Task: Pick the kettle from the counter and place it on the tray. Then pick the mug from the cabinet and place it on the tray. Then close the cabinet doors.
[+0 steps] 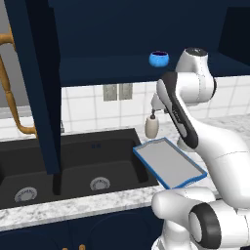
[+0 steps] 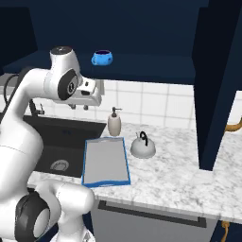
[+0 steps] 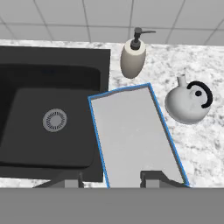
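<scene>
kettle [image 3: 189, 103]: 1, on counter [image 2: 179, 175] | tray [image 3: 135, 131]: 1 | mug [image 1: 159, 59]: 1 | fingers [image 3: 153, 178]: apart, holding nothing

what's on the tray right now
Nothing: the tray has a bare grey surface. The kettle sits on the counter beside it, and the mug is up in the cabinet.

Kettle [image 2: 142, 147] beside tray [image 2: 106, 163], apart
</scene>
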{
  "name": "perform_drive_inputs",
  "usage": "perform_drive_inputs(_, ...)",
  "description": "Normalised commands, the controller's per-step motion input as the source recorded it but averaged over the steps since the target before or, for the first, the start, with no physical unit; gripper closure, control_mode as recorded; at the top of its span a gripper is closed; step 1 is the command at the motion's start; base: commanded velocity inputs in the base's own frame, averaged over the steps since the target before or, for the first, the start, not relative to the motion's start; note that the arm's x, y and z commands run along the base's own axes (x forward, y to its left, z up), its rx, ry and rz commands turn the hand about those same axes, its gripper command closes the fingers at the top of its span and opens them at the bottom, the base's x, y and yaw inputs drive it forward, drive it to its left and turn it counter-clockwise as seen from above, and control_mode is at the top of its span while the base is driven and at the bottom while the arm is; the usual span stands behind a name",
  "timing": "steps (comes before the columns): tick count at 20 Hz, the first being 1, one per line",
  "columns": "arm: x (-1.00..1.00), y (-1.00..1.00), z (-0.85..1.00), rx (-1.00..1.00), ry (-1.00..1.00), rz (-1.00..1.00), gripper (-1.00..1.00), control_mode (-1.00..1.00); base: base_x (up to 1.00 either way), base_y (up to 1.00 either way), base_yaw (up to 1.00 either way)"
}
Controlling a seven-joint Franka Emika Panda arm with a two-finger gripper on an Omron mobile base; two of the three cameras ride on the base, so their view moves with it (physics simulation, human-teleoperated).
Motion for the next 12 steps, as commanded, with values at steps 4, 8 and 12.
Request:
perform_drive_inputs(4,-0.31,-0.08,-0.14,-0.03,-0.09,-0.01,-1.00,-1.00,0.00,0.00,0.00)
perform_drive_inputs(8,-0.52,-0.60,-0.57,-0.05,-0.02,-0.04,-1.00,-1.00,0.00,0.00,0.00)
perform_drive_inputs(12,-0.47,-0.96,-0.70,0.00,0.04,-0.03,-1.00,-1.00,0.00,0.00,0.00)
